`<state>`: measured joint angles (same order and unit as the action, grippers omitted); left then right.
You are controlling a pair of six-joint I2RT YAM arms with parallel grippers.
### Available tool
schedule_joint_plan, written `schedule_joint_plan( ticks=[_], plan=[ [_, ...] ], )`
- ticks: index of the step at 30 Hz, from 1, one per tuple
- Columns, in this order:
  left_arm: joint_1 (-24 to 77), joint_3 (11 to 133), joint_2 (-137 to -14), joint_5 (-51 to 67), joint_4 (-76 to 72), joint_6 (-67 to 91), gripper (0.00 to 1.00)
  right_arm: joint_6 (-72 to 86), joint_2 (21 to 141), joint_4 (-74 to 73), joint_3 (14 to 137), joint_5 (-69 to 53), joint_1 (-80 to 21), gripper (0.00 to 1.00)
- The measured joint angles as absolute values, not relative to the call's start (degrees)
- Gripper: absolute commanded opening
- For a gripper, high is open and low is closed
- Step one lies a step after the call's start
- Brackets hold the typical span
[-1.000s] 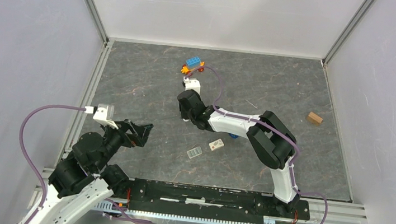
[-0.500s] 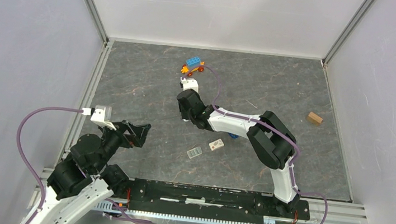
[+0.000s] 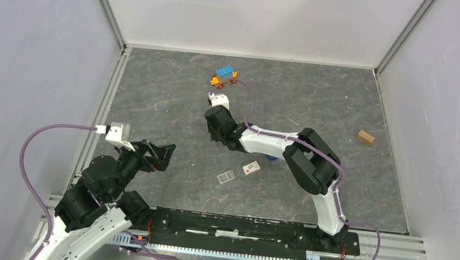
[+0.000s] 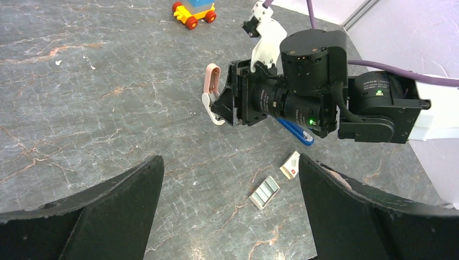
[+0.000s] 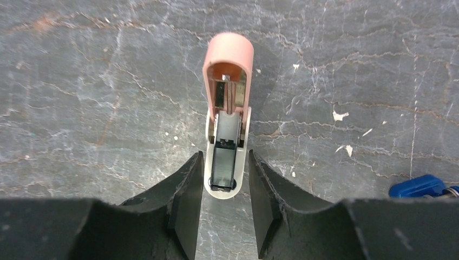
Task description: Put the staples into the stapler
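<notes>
My right gripper (image 5: 224,187) is closing on the cream base of an opened pink-and-cream stapler (image 5: 227,81), its black rail facing the wrist camera. The left wrist view shows this stapler (image 4: 212,89) at the fingertips, just above the table. In the top view the right gripper (image 3: 216,125) hides it. A dark-blue stapler (image 4: 295,131) lies under the right arm; only its end shows (image 5: 419,186). A small tray of staples (image 4: 264,192) (image 3: 226,177) and a small box with a red mark (image 4: 290,165) (image 3: 250,168) lie near it. My left gripper (image 4: 230,216) (image 3: 160,153) is open and empty, left of the staples.
A toy car (image 3: 224,75) with a blue top and red wheels stands beyond the right gripper. A small wooden block (image 3: 364,137) lies at the right. White walls with metal rails (image 3: 101,122) bound the grey table.
My right gripper has shifted slightly left. The left arm has barely moved.
</notes>
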<state>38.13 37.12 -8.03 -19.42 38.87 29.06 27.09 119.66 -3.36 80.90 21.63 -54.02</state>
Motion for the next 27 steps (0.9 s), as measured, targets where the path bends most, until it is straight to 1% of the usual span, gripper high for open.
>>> schedule_joint_plan(
  ticks=[2, 4, 9, 11, 17, 22, 27],
  plan=[
    [38.13, 37.12, -8.03, -19.42, 38.87, 29.08, 1.0, 27.09, 120.2, -3.92, 80.9, 21.63, -54.04, 0.4],
    [38.13, 37.12, -8.03, -19.42, 38.87, 29.06, 1.0, 27.11, 120.7, -4.19, 80.9, 21.65, -54.11, 0.37],
    [38.13, 37.12, -8.03, -19.4, 38.85, 29.08, 0.95, 26.96, 120.88, -4.25, 80.9, 21.69, -54.35, 0.24],
    [38.13, 37.12, -8.08, -19.29, 38.85, 29.08, 0.93, 26.61, 120.88, -4.03, 80.9, 21.69, -54.5, 0.21],
    [38.13, 37.12, -11.88, -17.39, 38.57, 29.1, 0.91, 25.19, 119.79, -0.99, 78.17, 21.56, -54.63, 0.17],
    [38.13, 37.01, -20.82, -13.78, 37.69, 29.5, 0.88, 22.17, 114.69, 3.51, 69.65, 20.43, -54.72, 0.17],
    [37.01, 32.88, -25.36, -9.15, 33.1, 35.03, 0.83, 17.54, 109.06, 8.14, 60.62, 17.85, -54.72, 0.17]
  ],
)
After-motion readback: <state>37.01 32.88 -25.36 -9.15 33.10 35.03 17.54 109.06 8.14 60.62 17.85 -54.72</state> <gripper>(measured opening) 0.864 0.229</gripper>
